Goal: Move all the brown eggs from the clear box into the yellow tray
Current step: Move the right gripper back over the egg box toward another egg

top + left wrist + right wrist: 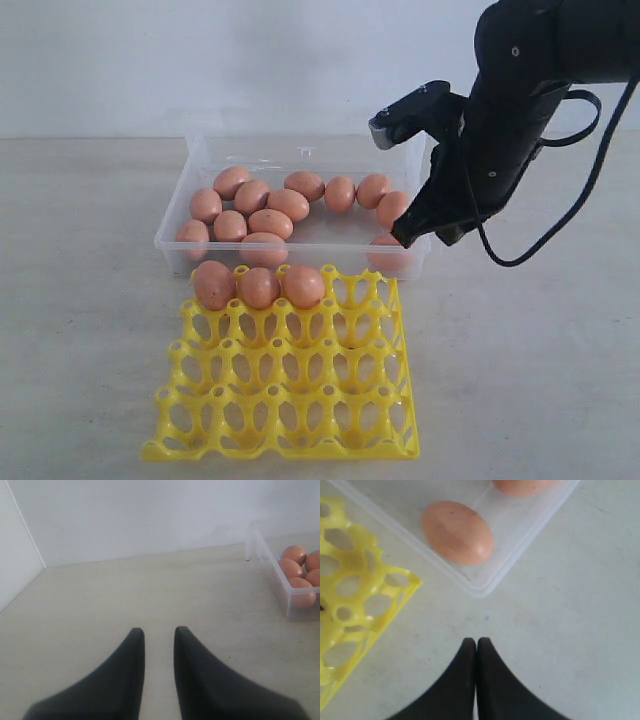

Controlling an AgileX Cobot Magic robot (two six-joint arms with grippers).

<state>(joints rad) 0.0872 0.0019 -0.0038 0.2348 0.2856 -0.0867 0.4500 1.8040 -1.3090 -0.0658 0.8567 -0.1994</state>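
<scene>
Several brown eggs (288, 204) lie in the clear box (335, 230), and three more (258, 287) fill the left cups of the back row of the yellow tray (300, 400), which sits in front of the box. My right gripper (405, 237) hangs at the box's front right corner, shut and empty. In the right wrist view its fingers (476, 641) are above bare table, just outside the box corner (520, 535) that holds one egg (457, 531). My left gripper (159, 630) is open over bare table, well away from the box (265, 550); the exterior view does not show it.
A white wall runs behind the table. The tray's corner (355, 575) lies close beside the box corner in the right wrist view. A black cable (590, 190) loops off the right arm. Bare table spreads on both sides of the tray and box.
</scene>
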